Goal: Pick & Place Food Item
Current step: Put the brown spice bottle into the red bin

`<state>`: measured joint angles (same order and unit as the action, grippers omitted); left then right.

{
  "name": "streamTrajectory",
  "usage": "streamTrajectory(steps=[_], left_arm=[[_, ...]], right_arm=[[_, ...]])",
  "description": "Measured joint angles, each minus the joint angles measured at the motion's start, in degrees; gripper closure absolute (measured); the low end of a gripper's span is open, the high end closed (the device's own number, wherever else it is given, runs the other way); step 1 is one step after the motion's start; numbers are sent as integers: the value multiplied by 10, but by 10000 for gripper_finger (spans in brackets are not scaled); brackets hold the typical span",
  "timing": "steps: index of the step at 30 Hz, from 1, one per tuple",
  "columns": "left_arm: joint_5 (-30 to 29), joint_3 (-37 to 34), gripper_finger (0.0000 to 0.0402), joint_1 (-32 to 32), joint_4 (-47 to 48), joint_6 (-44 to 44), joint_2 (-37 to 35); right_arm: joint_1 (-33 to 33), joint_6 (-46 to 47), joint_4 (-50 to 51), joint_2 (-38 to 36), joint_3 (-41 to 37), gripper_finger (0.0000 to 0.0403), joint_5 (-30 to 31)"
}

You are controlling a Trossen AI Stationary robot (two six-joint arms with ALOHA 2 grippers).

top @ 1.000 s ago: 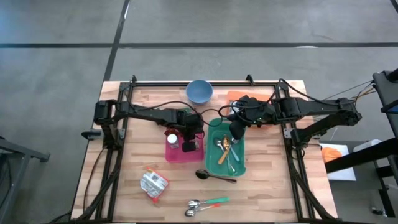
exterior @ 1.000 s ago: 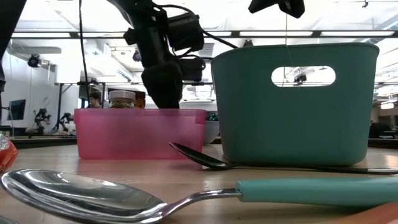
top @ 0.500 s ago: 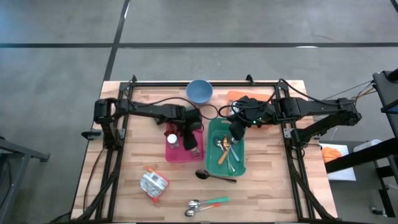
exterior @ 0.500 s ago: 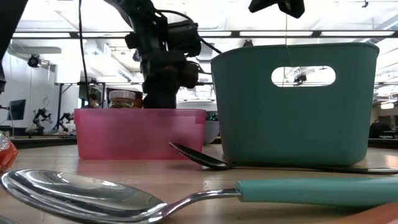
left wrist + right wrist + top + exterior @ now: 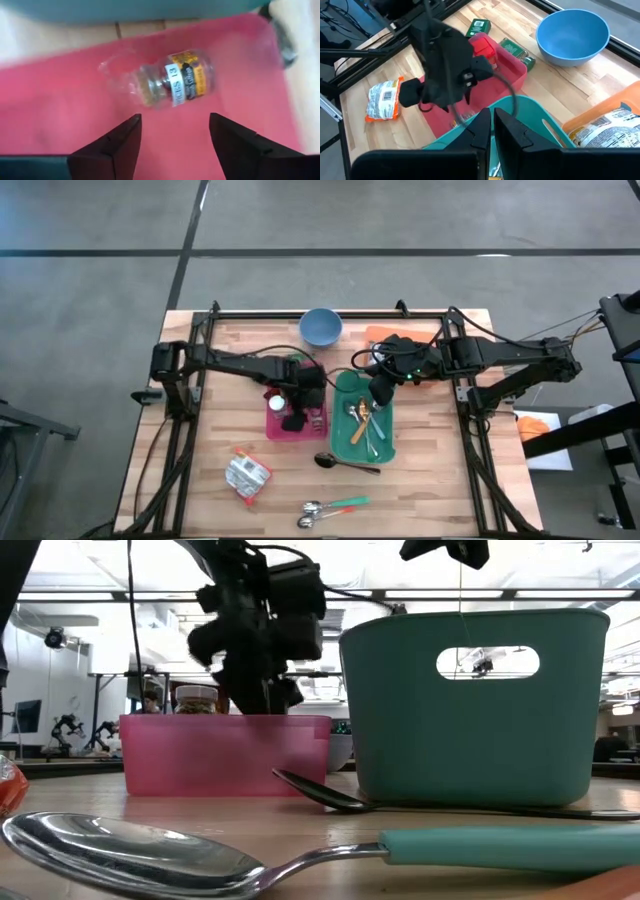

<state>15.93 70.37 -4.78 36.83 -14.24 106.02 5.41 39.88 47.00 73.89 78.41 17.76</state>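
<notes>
Left wrist view: jar (image 5: pixel 172 85) lying on its side in the pink bin (image 5: pixel 60 115).
Its long axis runs across the bin floor; the left gripper (image 5: pixel 172 142) hovers above, fingers spread, holding nothing. Right gripper (image 5: pixel 492 125) is closed over the teal basket (image 5: pixel 540 122).

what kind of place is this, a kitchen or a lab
Most likely a robotics lab, not a kitchen: a wooden table with arms mounted on it stands on a bare grey floor, and the low view shows an open hall under ceiling strip lights.
</notes>
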Motion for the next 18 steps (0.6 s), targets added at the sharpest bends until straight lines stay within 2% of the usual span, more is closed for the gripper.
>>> streamTrajectory(steps=[5,7,11,18], left_arm=[[-129,0,156,36,-16,-142,0],[-155,0,156,44,-30,-183,0],[-165,0,156,55,-60,-238,0],[-162,0,156,75,-71,-266,0]], right_arm=[[0,1,0,0,0,383,-4],[1,0,0,0,0,383,-5],[4,0,0,0,0,383,-5],[4,2,0,0,0,383,-5]])
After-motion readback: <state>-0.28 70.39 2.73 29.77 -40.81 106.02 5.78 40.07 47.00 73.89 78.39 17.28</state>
